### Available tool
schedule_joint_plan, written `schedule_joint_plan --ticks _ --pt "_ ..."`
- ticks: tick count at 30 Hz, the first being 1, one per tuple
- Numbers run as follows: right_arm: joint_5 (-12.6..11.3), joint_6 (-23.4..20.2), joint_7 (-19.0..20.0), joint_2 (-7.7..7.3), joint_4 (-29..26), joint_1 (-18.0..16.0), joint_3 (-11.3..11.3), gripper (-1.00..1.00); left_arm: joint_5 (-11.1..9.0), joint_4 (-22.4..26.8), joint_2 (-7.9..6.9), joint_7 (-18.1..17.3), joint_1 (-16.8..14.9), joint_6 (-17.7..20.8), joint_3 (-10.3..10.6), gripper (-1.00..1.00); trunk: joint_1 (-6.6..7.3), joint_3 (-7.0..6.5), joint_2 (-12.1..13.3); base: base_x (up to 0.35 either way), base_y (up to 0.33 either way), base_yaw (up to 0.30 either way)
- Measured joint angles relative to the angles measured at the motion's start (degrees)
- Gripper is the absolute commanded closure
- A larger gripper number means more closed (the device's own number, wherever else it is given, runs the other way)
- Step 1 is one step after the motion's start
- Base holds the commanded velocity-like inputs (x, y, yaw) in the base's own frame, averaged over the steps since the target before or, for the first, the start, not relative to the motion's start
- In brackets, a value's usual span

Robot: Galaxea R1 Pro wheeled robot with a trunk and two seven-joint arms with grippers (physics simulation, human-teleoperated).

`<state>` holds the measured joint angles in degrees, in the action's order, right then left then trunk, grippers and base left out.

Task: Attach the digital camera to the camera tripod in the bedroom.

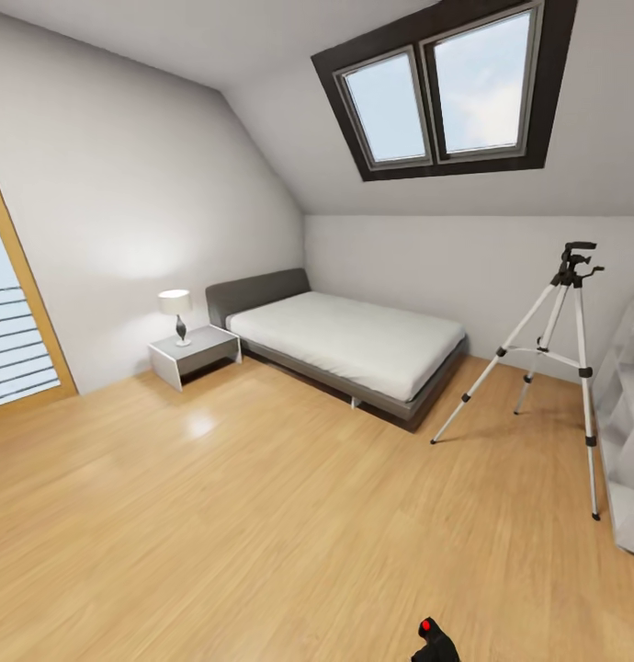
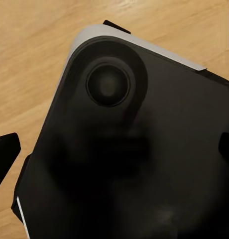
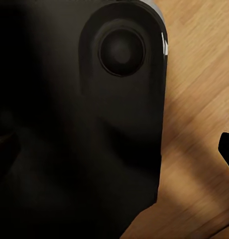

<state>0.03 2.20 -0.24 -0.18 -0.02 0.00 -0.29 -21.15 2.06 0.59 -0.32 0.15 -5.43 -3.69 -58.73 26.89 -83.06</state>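
I am standing in the bedroom (image 1: 142,211), on a wide stretch of bare wood floor (image 1: 262,515) with the bed and the camera tripod between me and the far wall. The bed (image 1: 354,345) lies along that wall, its long side running from the nightstand (image 1: 193,354) toward the right. To my right and ahead stands the camera tripod (image 1: 560,359), upright, legs spread, its black pan head at the top; a white shelf (image 1: 629,423) sits just beside its nearest leg, so that side is tight and the approach is freer from the left. The digital camera (image 1: 434,641) shows at the lower edge of my head view, red dot up, close in front of me and right of centre, so my right arm looks nearer. Both wrist views look onto my own dark base; I cannot tell whether either set of jaws is open or closed, or grips the camera.
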Motion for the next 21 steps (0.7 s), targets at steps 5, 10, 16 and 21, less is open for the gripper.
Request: schedule_joint_plan --ticks 5,10,16,21 --pt "0.0 0.0 0.0 0.0 0.0 0.0 0.0 -1.0 -0.1 0.0 -0.01 0.0 0.0 0.0 0.0 -1.0 0.0 0.0 0.0 0.0 0.0 -0.237" --pt "0.0 0.0 0.0 0.0 0.0 0.0 0.0 -1.0 -0.1 0.0 -0.01 0.0 0.0 0.0 0.0 -1.0 0.0 0.0 0.0 0.0 0.0 -0.241" --pt "0.0 0.0 0.0 0.0 0.0 0.0 0.0 -1.0 0.0 0.0 0.0 0.0 0.0 0.0 0.0 -1.0 0.0 0.0 0.0 0.0 0.0 -0.241" --pt "0.0 0.0 0.0 0.0 0.0 0.0 0.0 -1.0 0.0 0.0 0.01 0.0 0.0 0.0 0.0 -1.0 0.0 0.0 0.0 0.0 0.0 -0.241"
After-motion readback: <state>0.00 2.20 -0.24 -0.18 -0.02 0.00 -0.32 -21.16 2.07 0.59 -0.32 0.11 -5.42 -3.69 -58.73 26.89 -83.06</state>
